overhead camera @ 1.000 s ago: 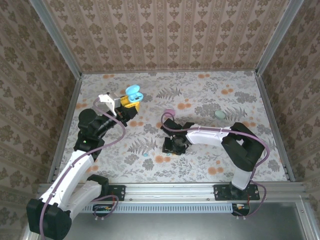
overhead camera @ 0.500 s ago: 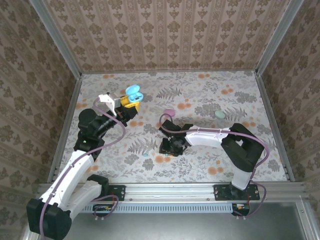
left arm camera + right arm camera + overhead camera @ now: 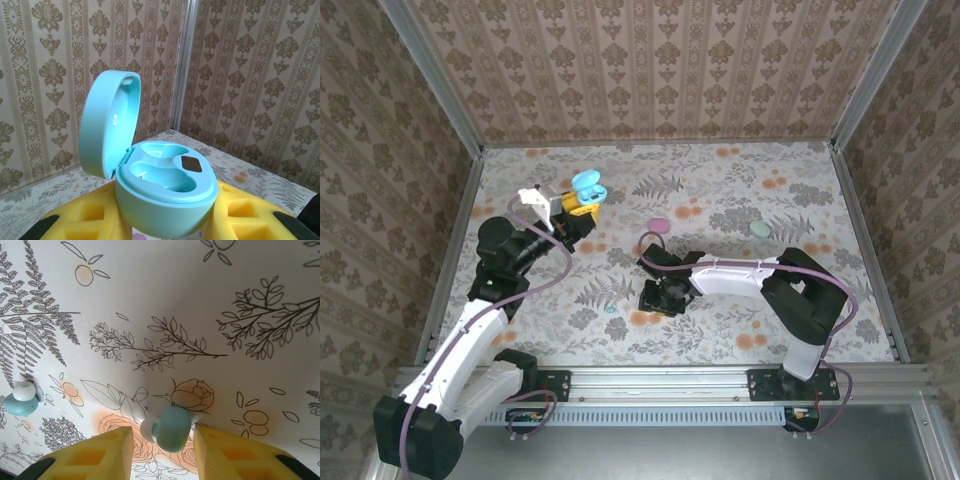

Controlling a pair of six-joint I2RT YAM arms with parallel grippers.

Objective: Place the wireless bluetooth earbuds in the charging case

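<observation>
Right fingers [image 3: 95, 455] straddle, slightly parted, a mint-teal white-tipped earbud [image 3: 170, 427]; left fingers [image 3: 85, 217] clamp the open case [image 3: 165, 192].

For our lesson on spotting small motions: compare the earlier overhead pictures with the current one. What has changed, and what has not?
The right gripper slid a little left along the mat, toward the near edge. An earbud lies between its open jaws, ungripped. Nothing was taken or released. The left gripper holds the open case as before, and the pink case and mint case have not moved.
</observation>
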